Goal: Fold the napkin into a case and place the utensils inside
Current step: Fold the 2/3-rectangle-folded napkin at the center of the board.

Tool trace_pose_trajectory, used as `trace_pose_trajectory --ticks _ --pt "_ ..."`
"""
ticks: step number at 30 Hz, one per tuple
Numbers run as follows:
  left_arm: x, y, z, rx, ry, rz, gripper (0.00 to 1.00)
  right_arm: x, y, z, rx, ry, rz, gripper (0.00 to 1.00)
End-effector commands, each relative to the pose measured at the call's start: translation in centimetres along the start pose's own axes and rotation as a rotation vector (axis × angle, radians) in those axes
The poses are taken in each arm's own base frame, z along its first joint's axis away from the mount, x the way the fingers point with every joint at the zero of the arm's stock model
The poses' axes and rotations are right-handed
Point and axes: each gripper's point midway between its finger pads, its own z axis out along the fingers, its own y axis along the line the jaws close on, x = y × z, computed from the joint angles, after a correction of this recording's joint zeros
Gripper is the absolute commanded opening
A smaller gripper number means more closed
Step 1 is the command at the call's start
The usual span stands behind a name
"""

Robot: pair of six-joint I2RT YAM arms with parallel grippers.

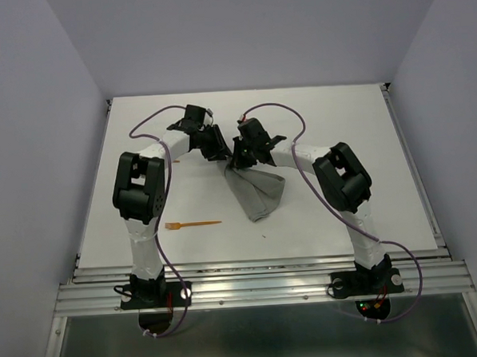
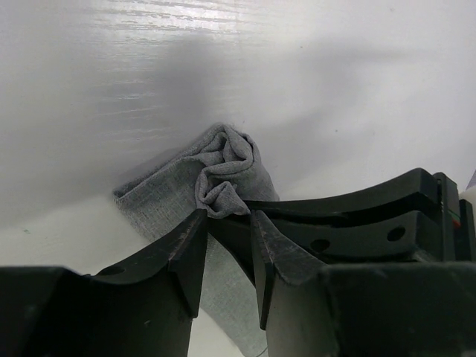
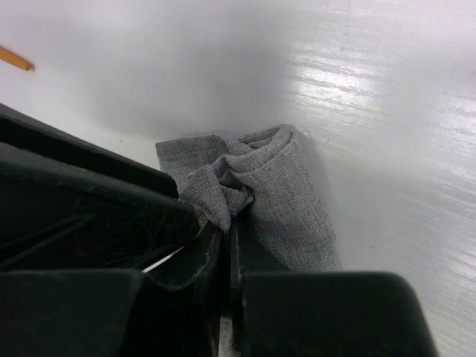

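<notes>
- At the left, only the top view shows us the fork, alone near the table's front edge.
- At the centre, we see the left gripper partly parted, with the bunched napkin at its tips.
- At the right, the right gripper pinches that crumpled corner, with bare table beyond.

The far end of the napkin disappears between the fingers of the right gripper, and far to that gripper's left an orange utensil is cut off by the picture's edge.
</notes>
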Motion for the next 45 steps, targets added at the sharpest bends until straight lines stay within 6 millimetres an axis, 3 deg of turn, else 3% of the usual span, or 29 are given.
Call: trace_pose_trajectory --ticks 1,11,12,13,16,19,21,22,24,26,28,29,33,38,39,41,42,45 --pt "-0.4 -1.0 0.4 0.033 0.001 0.003 0.41 2.1 -0.4 0.2 0.014 0.048 -0.043 0.01" --pt "0.0 0.1 2.0 0.007 0.028 -0.016 0.37 2.1 -0.1 0.1 -0.002 0.055 -0.05 0.01" --pt "0.0 0.3 2.2 0.003 0.03 -0.021 0.34 2.1 -0.1 0.1 -0.002 0.056 -0.05 0.01" --pt "0.1 0.3 2.3 0.003 0.033 -0.02 0.23 2.1 -0.1 0.0 -0.001 0.058 -0.05 0.01" --pt "0.2 0.6 2.4 -0.004 0.039 -0.021 0.0 2.0 -0.1 -0.3 0.002 0.054 -0.053 0.01" --pt "0.3 0.6 2.4 -0.002 0.037 -0.013 0.0 1.8 -0.1 -0.8 0.011 0.054 -0.065 0.01" --pt "0.4 0.8 2.4 -0.005 0.037 -0.008 0.0 1.4 -0.1 -1.3 0.02 0.042 -0.075 0.08" --pt "0.4 1.0 2.5 -0.01 0.039 -0.005 0.0 0.4 0.4 -2.4 0.014 0.016 -0.08 0.21" --pt "0.6 1.4 2.5 -0.016 0.042 0.003 0.0 -0.4 0.4 -3.5 0.028 -0.016 -0.096 0.33" --pt "0.8 1.9 2.6 -0.025 0.047 0.005 0.0 -1.5 0.9 -5.2 0.025 -0.054 -0.106 0.52" --pt "0.9 2.0 2.6 -0.022 0.047 0.007 0.0 -2.0 0.9 -6.1 0.038 -0.074 -0.117 0.58" --pt "1.0 2.1 2.6 -0.023 0.049 0.006 0.0 -3.0 0.8 -7.1 0.062 -0.114 -0.115 0.58" --pt "1.1 2.1 2.6 -0.017 0.05 0.012 0.0 -3.8 1.0 -9.0 0.067 -0.151 -0.11 0.61" --pt "1.2 2.3 2.6 -0.017 0.055 0.018 0.0 -3.9 -1.9 -10.7 0.118 -0.165 -0.074 0.73" --pt "1.3 2.3 2.6 -0.018 0.057 0.018 0.0 -2.5 -2.8 -10.7 0.131 -0.136 -0.082 0.75" --pt "1.2 2.2 2.5 -0.013 0.056 0.018 0.0 -2.5 -4.0 -12.0 0.147 -0.141 -0.077 0.8" --pt "1.2 2.2 2.5 -0.013 0.055 0.019 0.0 -0.6 -5.0 -12.1 0.159 -0.104 -0.075 0.83" --pt "1.2 2.3 2.5 -0.014 0.055 0.02 0.0 0.3 -6.3 -13.9 0.107 -0.077 -0.023 0.87"
